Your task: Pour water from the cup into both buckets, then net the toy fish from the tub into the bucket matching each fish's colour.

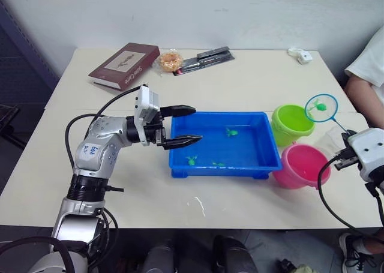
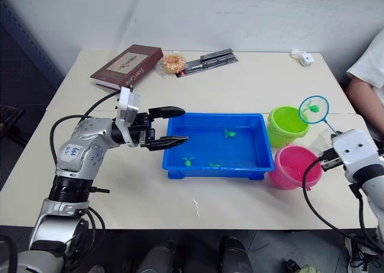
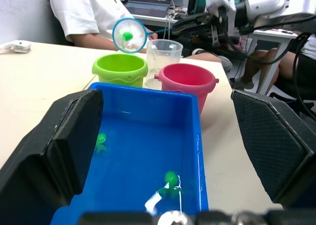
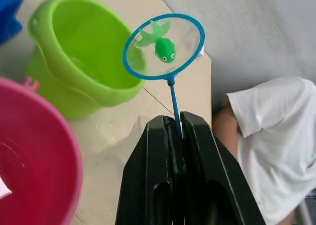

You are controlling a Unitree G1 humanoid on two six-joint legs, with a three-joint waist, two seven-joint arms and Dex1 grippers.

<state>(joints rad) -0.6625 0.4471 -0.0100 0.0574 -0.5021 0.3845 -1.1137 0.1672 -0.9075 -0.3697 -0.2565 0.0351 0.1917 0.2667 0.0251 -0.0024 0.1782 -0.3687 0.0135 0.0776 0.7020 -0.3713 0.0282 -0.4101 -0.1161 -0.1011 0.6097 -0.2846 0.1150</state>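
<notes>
The blue tub (image 1: 246, 150) sits mid-table with three green toy fish (image 1: 231, 131) in it. To its right stand the lime green bucket (image 1: 291, 124) and, nearer, the pink bucket (image 1: 300, 165). The clear cup (image 3: 164, 54) stands just behind the pink one. My right gripper (image 4: 173, 120) is shut on the net's thin handle. The net (image 1: 317, 112) is held up in the air at the green bucket's far right rim, with one green fish (image 4: 165, 49) lying in its mesh. My left gripper (image 1: 198, 124) is open and empty over the tub's left edge.
At the table's back lie a dark red book (image 1: 124, 65), a snack packet (image 1: 170, 60), a dark flat pack (image 1: 205, 59) and a small white device (image 1: 303, 56). A person in a white shirt (image 1: 369, 69) sits at the table's right side.
</notes>
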